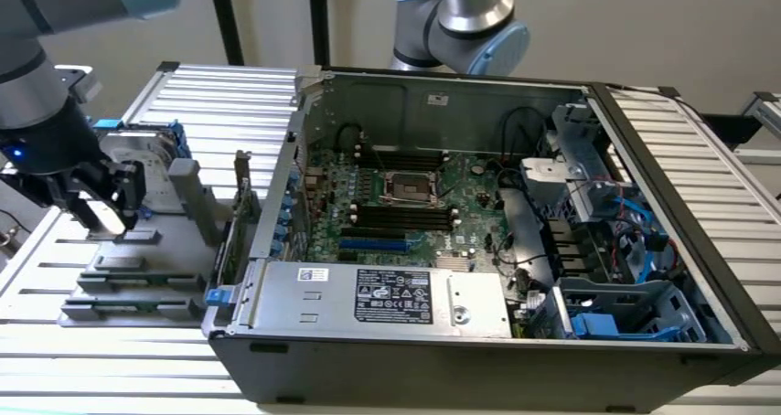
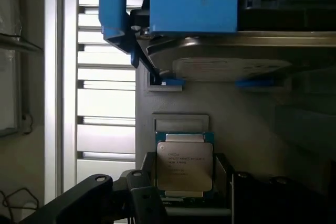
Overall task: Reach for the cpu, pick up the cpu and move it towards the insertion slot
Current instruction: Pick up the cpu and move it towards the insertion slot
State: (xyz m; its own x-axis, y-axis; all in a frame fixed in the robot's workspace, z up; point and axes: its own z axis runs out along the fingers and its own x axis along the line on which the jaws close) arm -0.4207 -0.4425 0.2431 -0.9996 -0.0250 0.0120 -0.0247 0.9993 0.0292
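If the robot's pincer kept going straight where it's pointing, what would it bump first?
Most likely the grey holder below; the little square chip is already held between the pincer's fingers. How far off is hard to tell.

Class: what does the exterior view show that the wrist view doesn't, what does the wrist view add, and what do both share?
Exterior view adds: the open computer case, the insertion slot on its motherboard, a second arm behind. Wrist view adds: the cpu, held between the gripper's fingers, lid print visible. Shared: the gripper, the grey fixture, the slatted table.
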